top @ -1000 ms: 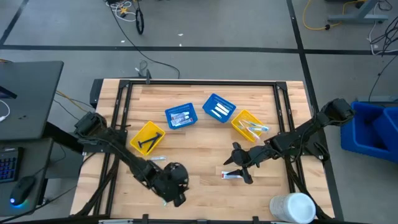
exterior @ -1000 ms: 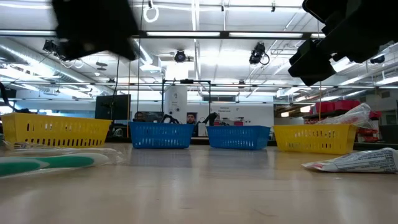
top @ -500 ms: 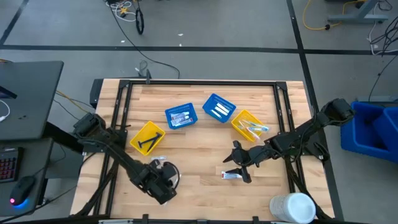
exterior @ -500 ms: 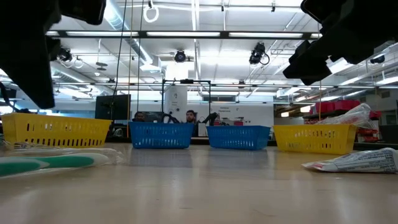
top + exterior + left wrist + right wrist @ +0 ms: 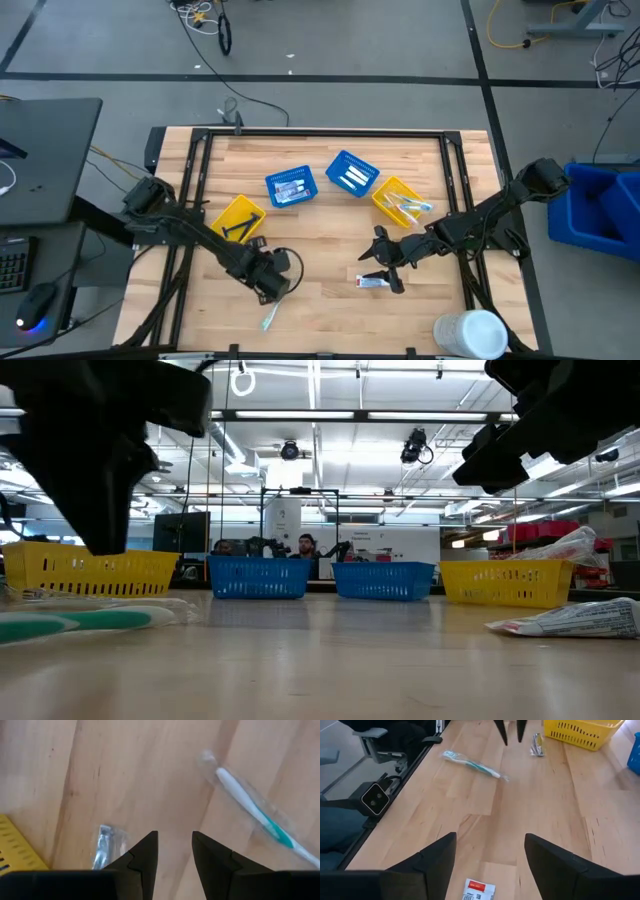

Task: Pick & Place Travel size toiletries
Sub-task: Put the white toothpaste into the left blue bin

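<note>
Our right pincer (image 5: 490, 865) stood wide apart well above the small white tube (image 5: 479, 890). We judged it light, soft and slippery; grip across its middle. The left pincer (image 5: 174, 852), half apart, held nothing near the toothbrush (image 5: 252, 810).

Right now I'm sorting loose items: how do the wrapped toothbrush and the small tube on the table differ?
The slim white and teal wrapped toothbrush is long and lies near the left tool. The small white tube with a red mark is short and lies under the open right tool. Both lie outside the baskets.
</note>
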`<act>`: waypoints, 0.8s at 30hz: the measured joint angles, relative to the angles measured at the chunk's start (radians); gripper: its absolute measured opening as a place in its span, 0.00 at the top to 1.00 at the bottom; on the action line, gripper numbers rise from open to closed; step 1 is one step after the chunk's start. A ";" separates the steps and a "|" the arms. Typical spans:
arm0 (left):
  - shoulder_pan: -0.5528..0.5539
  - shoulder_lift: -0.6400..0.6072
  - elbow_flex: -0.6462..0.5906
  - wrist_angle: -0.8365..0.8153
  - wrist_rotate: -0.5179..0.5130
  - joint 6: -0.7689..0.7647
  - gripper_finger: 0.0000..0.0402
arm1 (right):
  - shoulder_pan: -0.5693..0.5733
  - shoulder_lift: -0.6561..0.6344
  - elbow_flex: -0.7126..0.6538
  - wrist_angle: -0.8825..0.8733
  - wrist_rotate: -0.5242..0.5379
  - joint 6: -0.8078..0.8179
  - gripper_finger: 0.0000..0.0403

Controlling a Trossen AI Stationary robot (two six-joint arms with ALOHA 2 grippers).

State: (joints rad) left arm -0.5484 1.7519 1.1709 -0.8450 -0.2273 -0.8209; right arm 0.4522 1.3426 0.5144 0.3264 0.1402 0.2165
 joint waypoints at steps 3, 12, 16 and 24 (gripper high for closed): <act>0.041 0.000 0.000 0.018 0.033 0.010 0.68 | 0.000 0.000 0.000 0.000 0.000 0.000 0.40; 0.094 0.000 0.000 0.106 0.140 -0.032 0.59 | 0.000 0.000 0.000 -0.023 0.000 0.003 0.34; 0.092 0.000 0.000 0.132 0.177 -0.089 0.54 | 0.000 0.000 0.000 -0.035 0.000 0.003 0.32; 0.065 0.000 0.000 0.250 0.136 -0.111 0.51 | 0.000 0.000 0.000 -0.055 -0.002 0.013 0.35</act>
State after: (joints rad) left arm -0.4833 1.7519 1.1709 -0.5954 -0.0917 -0.9316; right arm 0.4522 1.3422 0.5140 0.2714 0.1379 0.2291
